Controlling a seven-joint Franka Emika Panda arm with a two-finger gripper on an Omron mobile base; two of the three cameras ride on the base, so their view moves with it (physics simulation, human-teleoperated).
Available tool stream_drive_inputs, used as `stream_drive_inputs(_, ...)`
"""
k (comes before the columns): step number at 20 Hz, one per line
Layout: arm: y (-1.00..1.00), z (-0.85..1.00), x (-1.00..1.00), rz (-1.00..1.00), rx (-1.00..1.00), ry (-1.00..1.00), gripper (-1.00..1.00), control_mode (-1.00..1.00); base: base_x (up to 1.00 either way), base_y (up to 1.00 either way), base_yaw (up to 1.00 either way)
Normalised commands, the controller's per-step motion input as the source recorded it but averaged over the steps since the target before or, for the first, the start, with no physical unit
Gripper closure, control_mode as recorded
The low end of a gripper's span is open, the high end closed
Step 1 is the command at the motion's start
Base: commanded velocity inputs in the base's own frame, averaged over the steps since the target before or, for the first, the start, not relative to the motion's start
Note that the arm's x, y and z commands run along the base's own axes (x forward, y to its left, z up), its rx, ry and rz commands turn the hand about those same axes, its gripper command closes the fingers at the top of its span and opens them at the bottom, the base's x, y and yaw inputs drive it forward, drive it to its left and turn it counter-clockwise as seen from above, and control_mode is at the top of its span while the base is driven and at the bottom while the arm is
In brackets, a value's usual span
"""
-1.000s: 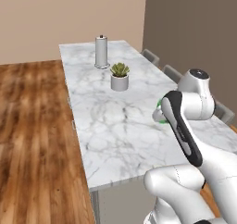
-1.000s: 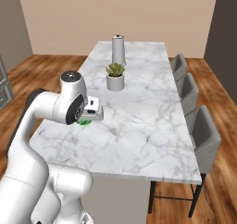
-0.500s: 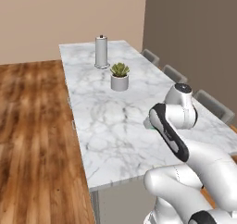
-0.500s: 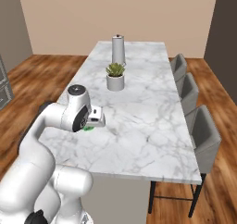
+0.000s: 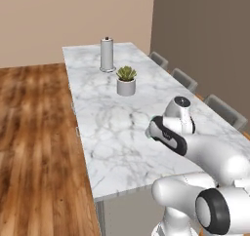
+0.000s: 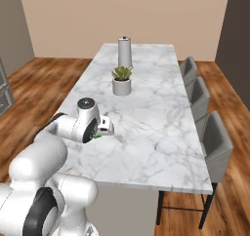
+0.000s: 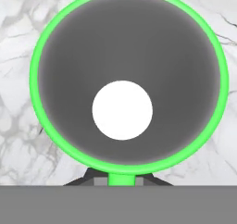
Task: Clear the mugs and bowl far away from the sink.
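My gripper (image 7: 121, 180) is shut on the handle of the bright green mug (image 7: 122, 109), whose grey inside and white bottom I look straight down into. White marble counter (image 7: 18, 42) shows all around the mug. In the right base view the gripper (image 6: 104, 129) hangs low over the counter's (image 6: 151, 132) near left part, with a sliver of the green mug (image 6: 97, 137) under it. The other mug, the bowl and the sink are out of view.
A white pot with a plant (image 6: 121, 81) (image 5: 126, 81) stands mid-counter, and a grey canister (image 6: 125, 52) (image 5: 107, 54) beyond it at the far end. Grey chairs (image 6: 212, 140) line the counter's right side. Wood floor (image 5: 34, 147) runs along the left.
The arm has folded down and the hand has sunk toward the counter with the green mug still in it. Plant pot and canister have not moved.
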Motion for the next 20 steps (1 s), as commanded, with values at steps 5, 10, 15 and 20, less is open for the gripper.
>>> stream_drive_inputs(5,0.00,-0.35,0.51,0.00,0.00,0.08,1.00,-1.00,0.00,0.00,0.00)
stream_drive_inputs(10,0.00,-0.31,0.42,0.00,0.00,0.12,1.00,-1.00,0.00,0.00,0.00)
stream_drive_inputs(15,0.01,-0.22,0.14,0.00,0.00,0.04,1.00,-1.00,0.00,0.00,0.00)
stream_drive_inputs(20,0.01,-0.41,0.14,0.00,0.00,0.00,1.00,-1.00,0.00,0.00,0.00)
